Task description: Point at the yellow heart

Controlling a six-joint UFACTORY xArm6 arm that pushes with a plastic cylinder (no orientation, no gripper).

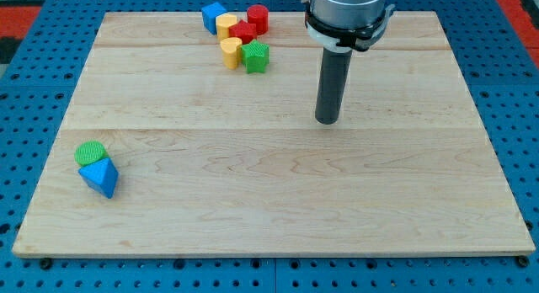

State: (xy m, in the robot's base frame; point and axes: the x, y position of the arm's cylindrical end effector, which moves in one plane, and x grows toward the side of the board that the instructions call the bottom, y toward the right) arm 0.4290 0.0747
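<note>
Two yellow blocks sit in a cluster near the view's top. One yellow block (231,51) lies just left of a green star (255,56) and looks heart-like. The other yellow block (226,25) sits above it, between a blue cube (213,17) and a red star (244,30); I cannot make out its shape. A red cylinder (258,18) stands at the cluster's top right. My tip (327,121) rests on the board to the right of and below the cluster, well apart from every block.
A green cylinder (90,152) and a blue triangle block (100,177) touch each other near the wooden board's (278,200) left edge. A blue perforated table surrounds the board.
</note>
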